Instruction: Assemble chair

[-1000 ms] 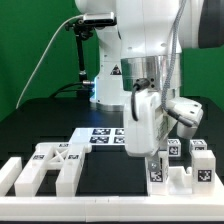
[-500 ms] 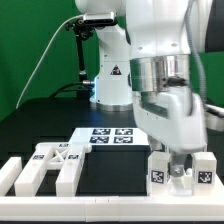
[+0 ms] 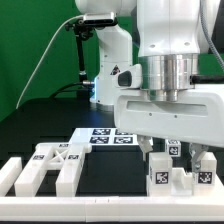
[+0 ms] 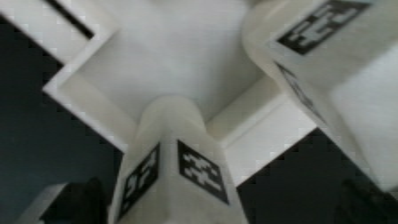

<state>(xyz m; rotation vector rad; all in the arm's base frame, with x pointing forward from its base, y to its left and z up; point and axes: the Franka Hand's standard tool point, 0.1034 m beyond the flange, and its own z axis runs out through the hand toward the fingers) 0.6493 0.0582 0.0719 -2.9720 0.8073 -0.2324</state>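
The chair is in loose white tagged parts. One cluster of upright blocks (image 3: 160, 172) stands at the exterior view's right, with a tagged cube (image 3: 200, 168) beside it. My gripper (image 3: 177, 150) hangs right over this cluster, its hand turned broadside, and its fingers (image 3: 149, 146) stand wide apart with nothing clamped between them. The wrist view is filled by a tagged white block standing upright close under the hand, on a flat white panel (image 4: 160, 60), with another tagged block (image 4: 320, 30) alongside.
More tagged chair parts (image 3: 50, 165) lie at the exterior view's left. The marker board (image 3: 105, 137) lies on the black table behind them. A plain white rail (image 3: 100, 207) runs along the front edge. The arm's base (image 3: 110, 75) stands at the back.
The hand has swung toward the exterior view's right and turned broadside above the right cluster. Its fingers have spread from partly closed to wide apart.
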